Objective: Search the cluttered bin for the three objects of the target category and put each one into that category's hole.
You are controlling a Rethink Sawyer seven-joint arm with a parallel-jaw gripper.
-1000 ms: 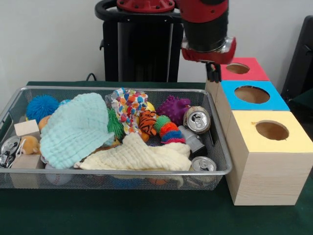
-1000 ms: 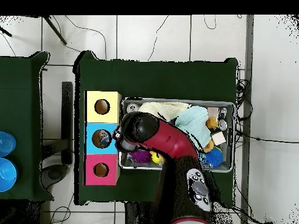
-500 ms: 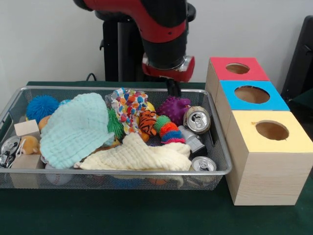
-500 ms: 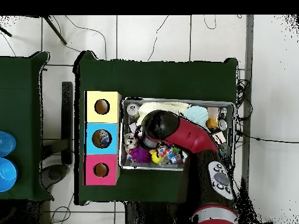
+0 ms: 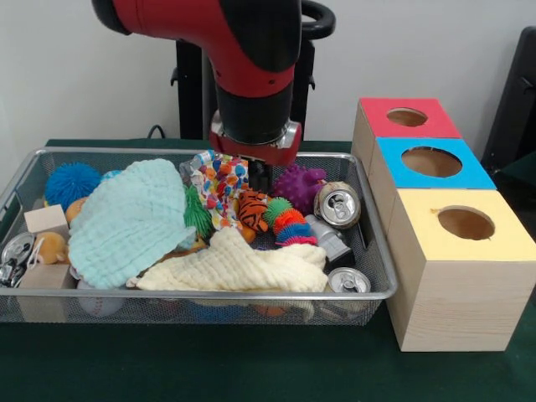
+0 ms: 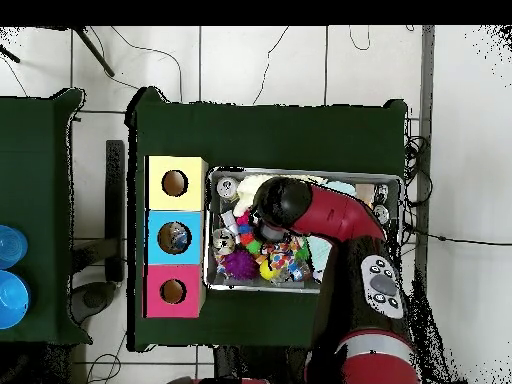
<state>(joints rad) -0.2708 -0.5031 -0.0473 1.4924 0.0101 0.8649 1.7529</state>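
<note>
While the arm is hanging over the bin's middle, here is how things are lying.
Bin: spreading below the gripper, cloths covering its left half.
Gripper: hovering by the patterned cloth; fingers showing, closed.
Bottles: unclear whether any are showing, or where they're lying.
Hole: sitting right of the gripper, beyond the bin.
Advice: lifting cloths aside first, avoiding cans.

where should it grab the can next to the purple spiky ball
Grip the can across its round side wall, coming down from above. It lies tilted with its pull-tab top facing the camera, so the curved sides are the reachable faces. The purple spiky ball crowds one side and the bin wall is near, so fingers probably fit best front-to-back.
</note>
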